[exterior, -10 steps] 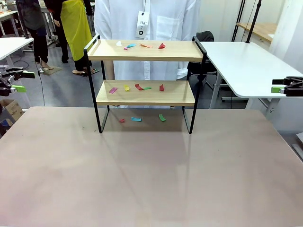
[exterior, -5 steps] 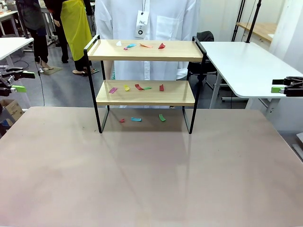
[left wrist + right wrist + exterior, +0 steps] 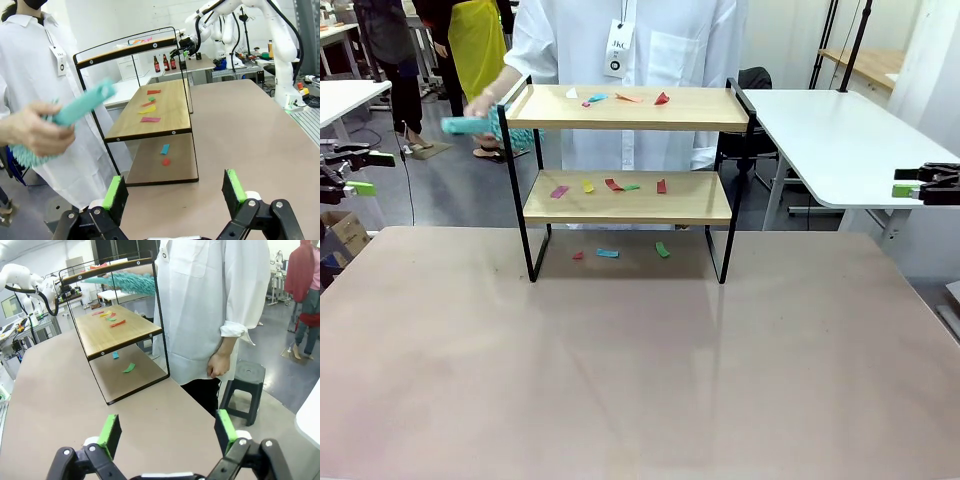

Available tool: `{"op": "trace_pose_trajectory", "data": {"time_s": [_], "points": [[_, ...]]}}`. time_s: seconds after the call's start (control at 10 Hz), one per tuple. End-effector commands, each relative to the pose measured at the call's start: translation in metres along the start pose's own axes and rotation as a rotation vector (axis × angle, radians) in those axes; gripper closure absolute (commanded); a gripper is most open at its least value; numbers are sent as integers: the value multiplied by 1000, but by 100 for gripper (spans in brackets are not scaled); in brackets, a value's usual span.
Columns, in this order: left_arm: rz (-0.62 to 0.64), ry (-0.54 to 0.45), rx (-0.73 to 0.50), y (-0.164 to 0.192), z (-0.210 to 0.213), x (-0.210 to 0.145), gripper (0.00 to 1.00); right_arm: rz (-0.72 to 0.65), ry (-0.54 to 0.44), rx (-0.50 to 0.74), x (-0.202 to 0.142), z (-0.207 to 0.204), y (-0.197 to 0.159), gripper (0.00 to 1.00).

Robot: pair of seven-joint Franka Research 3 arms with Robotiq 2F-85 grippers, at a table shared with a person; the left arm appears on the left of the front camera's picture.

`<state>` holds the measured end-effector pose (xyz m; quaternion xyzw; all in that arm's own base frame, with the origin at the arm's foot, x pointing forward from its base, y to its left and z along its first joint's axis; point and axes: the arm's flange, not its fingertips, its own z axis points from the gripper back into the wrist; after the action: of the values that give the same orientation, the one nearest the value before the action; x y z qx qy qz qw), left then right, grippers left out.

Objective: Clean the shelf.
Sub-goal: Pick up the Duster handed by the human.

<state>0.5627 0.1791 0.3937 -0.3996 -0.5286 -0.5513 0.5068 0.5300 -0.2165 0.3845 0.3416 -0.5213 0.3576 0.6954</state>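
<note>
1. The shelf is standing at the far side of the brown table, right in front of a person in a white coat
2. Small colored paper bits are lying on both boards and on the table under the shelf
3. The person's hand is holding a teal duster just beside the shelf's top left handle
4. The left gripper is hanging off the table's left side, with its fingers spread wide and holding nothing
5. The right gripper is hanging off the right side, with its fingers apart and holding nothing
</note>
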Motion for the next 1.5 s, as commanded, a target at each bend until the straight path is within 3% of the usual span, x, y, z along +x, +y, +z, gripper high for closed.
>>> {"op": "trace_pose_trajectory", "data": {"time_s": [0.0, 1.4], "points": [[-4, 0, 0, 0, 0, 1, 0, 2, -1, -2, 1, -1, 0, 0], [-4, 0, 0, 0, 0, 1, 0, 2, -1, -2, 1, -1, 0, 0]]}}
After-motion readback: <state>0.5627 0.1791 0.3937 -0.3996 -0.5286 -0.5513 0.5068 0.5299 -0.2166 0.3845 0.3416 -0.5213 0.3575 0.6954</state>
